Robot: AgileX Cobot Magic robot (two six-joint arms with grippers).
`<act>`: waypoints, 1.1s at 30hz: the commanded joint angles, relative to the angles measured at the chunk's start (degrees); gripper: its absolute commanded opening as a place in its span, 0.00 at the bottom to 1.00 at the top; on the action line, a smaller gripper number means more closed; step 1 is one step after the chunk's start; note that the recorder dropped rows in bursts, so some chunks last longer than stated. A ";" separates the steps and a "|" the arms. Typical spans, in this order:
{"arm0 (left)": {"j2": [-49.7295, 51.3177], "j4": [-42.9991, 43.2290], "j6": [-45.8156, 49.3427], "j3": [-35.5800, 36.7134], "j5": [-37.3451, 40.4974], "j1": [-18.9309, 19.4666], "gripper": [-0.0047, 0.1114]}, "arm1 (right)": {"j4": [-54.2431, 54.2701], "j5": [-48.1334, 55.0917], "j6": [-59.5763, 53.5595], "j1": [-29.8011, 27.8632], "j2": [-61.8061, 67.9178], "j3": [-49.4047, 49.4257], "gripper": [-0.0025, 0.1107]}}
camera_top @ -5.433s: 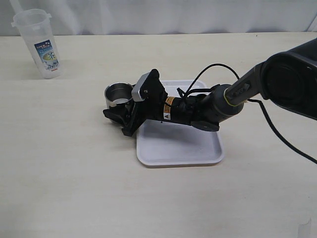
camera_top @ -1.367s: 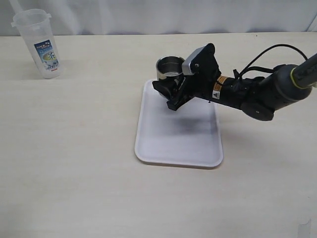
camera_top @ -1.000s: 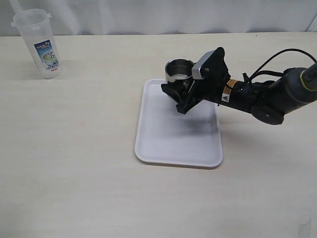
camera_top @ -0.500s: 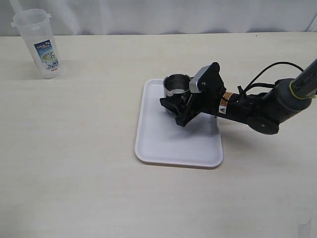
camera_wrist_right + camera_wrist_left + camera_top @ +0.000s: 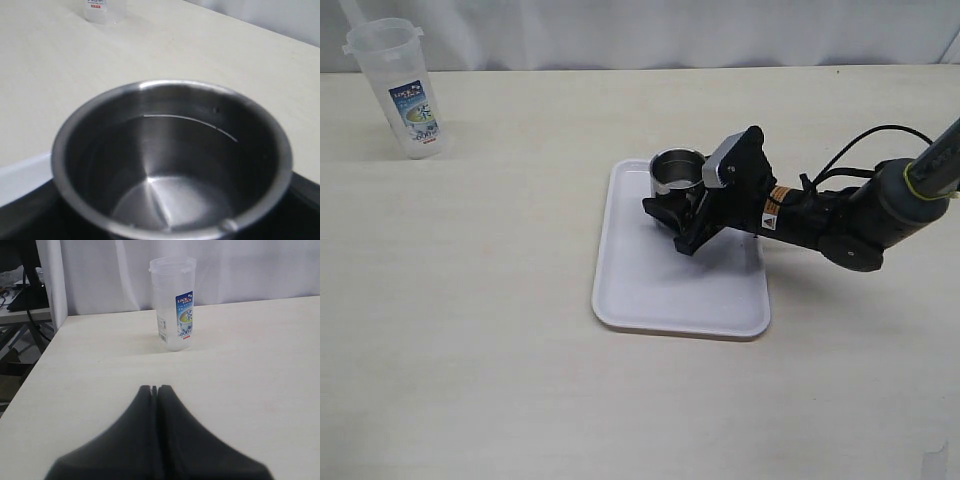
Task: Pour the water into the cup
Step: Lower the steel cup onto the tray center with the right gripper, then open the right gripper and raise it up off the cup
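Note:
The cup (image 5: 677,168), a small shiny steel cylinder, stands upright at the middle of the white tray's far edge. My right gripper (image 5: 672,205) is shut on it, one black finger on each side. In the right wrist view the cup (image 5: 150,150) fills the frame, dark and empty inside, with a finger (image 5: 305,200) beside it. Its base is hidden, so I cannot tell whether it rests on the tray. My left gripper (image 5: 154,388) is shut on nothing, well above the table and facing the plastic container (image 5: 174,304).
The tall translucent plastic container (image 5: 405,88) with a blue-green label stands at the far left corner of the table. The right arm and its cable (image 5: 840,215) stretch over the tray's right side. A curtain runs behind the table.
Earlier the right gripper carried the cup to the right, from beside the tray to the tray's far edge. It has been still for the last half second. The left gripper stayed shut.

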 commanded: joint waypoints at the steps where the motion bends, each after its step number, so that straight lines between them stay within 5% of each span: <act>1: -0.12 0.10 0.02 0.19 -0.35 -0.20 0.04 | 0.07 -2.50 -0.72 -0.10 -0.35 -0.28 0.34; 8: -0.12 0.10 0.02 0.19 -0.35 -0.20 0.04 | 0.49 -2.50 -0.72 -0.10 -0.35 -0.28 0.68; 21: -0.12 -0.02 0.02 0.19 -0.46 -0.20 0.04 | -0.07 -2.50 -0.72 -0.10 -0.35 -0.28 0.72; 26: -0.12 -0.02 0.02 0.19 -0.46 -0.20 0.04 | 0.42 -2.50 -0.72 -0.10 -0.35 -0.28 0.99; 33: -0.12 -0.02 0.02 0.19 -0.46 -0.20 0.04 | 0.42 -2.50 -0.91 -0.10 -1.20 -0.28 0.99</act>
